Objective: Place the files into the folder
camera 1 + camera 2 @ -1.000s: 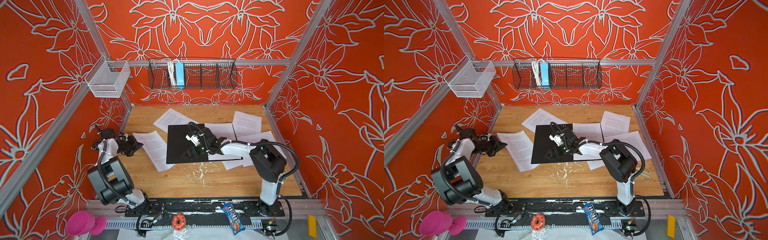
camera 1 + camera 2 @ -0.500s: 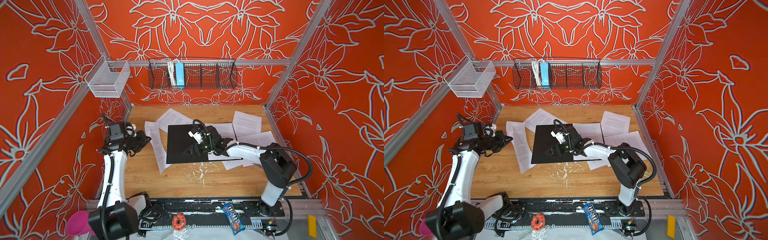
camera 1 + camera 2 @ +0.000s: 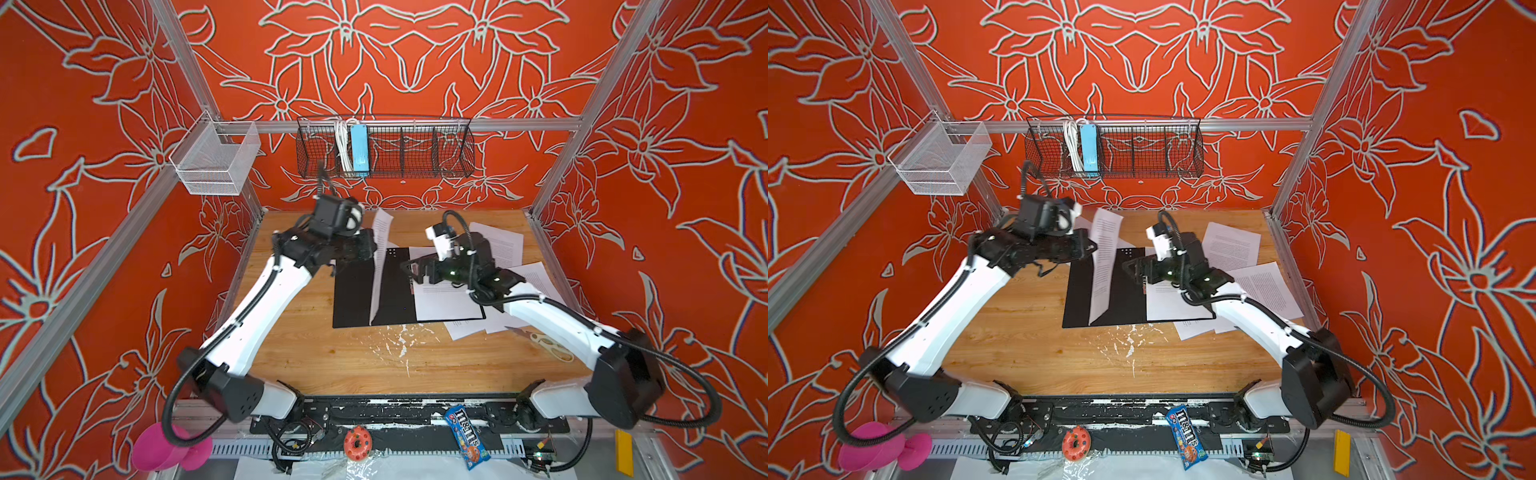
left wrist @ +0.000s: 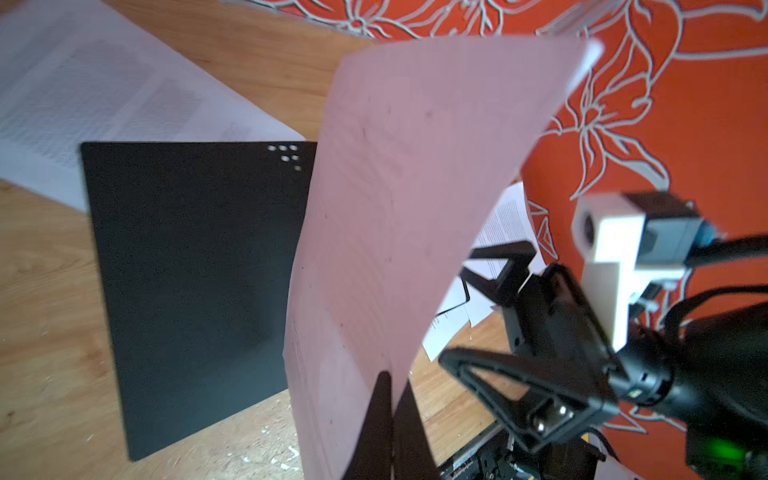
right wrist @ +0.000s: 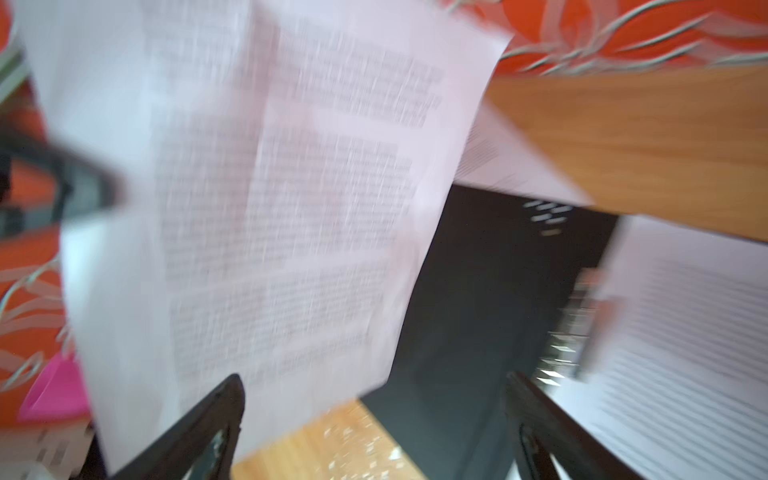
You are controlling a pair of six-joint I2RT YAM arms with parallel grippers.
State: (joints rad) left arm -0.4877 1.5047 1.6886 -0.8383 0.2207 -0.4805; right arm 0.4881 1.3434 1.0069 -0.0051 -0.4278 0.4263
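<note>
Wood comes first: the desk (image 3: 332,357) is bare at the near side, apart from some white flecks and a pair of scissors at the right. Past it lies the folder (image 3: 353,291), open and flat with the black inside up. Its long sides run left to right, and its dots are at a far corner. A flat sheet (image 3: 444,299) seems to lie on its right half, so I think that one is done. More sheets (image 3: 465,330) poke out from under its near right corner.

The left hand (image 3: 371,251) is pinched shut on a sheet (image 3: 377,286). The sheet hangs over the middle of the folder, almost on edge, with its long side near to far and its far end up high. It is not laid down yet. The right hand (image 3: 413,274) is spread wide just beside it and holds nothing.

Farther off, loose sheets (image 3: 498,245) lie on the desk. Those are left to do.
</note>
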